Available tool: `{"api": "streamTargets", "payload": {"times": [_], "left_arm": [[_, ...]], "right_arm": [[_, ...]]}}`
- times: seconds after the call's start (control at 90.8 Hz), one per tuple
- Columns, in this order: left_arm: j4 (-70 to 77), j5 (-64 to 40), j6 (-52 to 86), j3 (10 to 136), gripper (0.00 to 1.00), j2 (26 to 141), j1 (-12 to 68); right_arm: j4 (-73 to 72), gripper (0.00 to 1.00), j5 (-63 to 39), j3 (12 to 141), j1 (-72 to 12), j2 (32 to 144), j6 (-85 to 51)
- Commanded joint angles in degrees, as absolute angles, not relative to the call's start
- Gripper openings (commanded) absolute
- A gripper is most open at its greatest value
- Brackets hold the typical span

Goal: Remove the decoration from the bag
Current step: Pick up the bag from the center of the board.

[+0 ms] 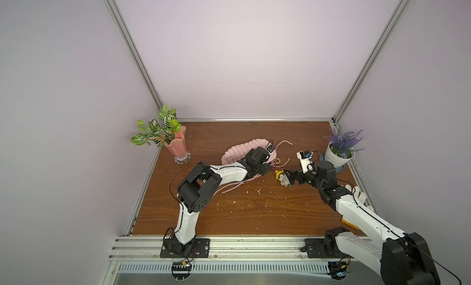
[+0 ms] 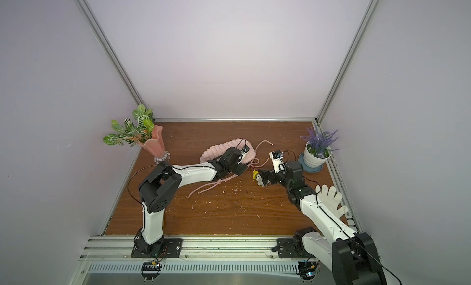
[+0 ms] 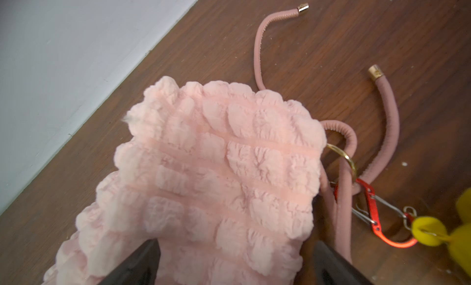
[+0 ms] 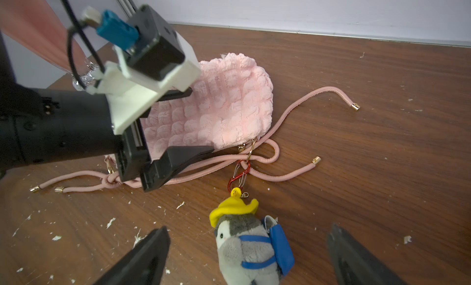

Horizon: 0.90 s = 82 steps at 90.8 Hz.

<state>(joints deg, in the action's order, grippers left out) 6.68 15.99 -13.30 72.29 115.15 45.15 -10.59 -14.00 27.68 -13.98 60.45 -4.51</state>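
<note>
Lying nearest the front rail, a white glove [image 2: 328, 198] rests on the wooden table [image 1: 254, 214] beside the right arm. White flecks [image 1: 257, 192] are scattered over the boards ahead of it.

Further in, the right gripper [image 4: 247, 229] is low over the table with its jaws spread wide. The decoration [image 4: 244, 248] lies between them, and neither finger touches it. It is a grey-white plush on its side, with a yellow hat [image 4: 233, 207] and a blue backpack [image 4: 280, 245]. Both top views put it near the table's middle, just right of the bag.

A red carabiner [image 4: 238, 174] runs from the hat's loop up to a gold ring [image 3: 344, 158] at the bag's corner, so the charm is not yet off.

Beyond that, the bag [image 3: 216, 156] lies flat, its pink cords [image 4: 305, 97] trailing loose across the wood. The left gripper [image 3: 234, 243] straddles the bag's near end with jaws wide apart, one finger above the puffy fabric and one below by the cords. Whether the pads press into it is unclear from here.

At the back stand a pink vase [image 1: 175, 146] with leaves on the left and a potted lavender [image 1: 336, 156] on the right.
</note>
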Motion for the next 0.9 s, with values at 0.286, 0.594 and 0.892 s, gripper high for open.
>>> {"api": "streamTargets", "payload": {"times": [0.286, 0.594, 0.892], "left_arm": [[2.8, 16.6, -18.7, 76.3, 0.86, 120.6, 46.7], [0.3, 16.8, -18.1, 78.0, 0.59, 123.2, 46.8], [-3.9, 16.2, -17.6, 80.5, 0.10, 121.3, 45.8]], "right_arm": [[-10.9, 1.00, -14.3, 28.8, -14.2, 61.6, -5.0], [-10.7, 1.00, -13.7, 29.0, -14.2, 62.5, -4.2], [-11.9, 1.00, -14.2, 29.5, -14.2, 64.3, -3.8]]}}
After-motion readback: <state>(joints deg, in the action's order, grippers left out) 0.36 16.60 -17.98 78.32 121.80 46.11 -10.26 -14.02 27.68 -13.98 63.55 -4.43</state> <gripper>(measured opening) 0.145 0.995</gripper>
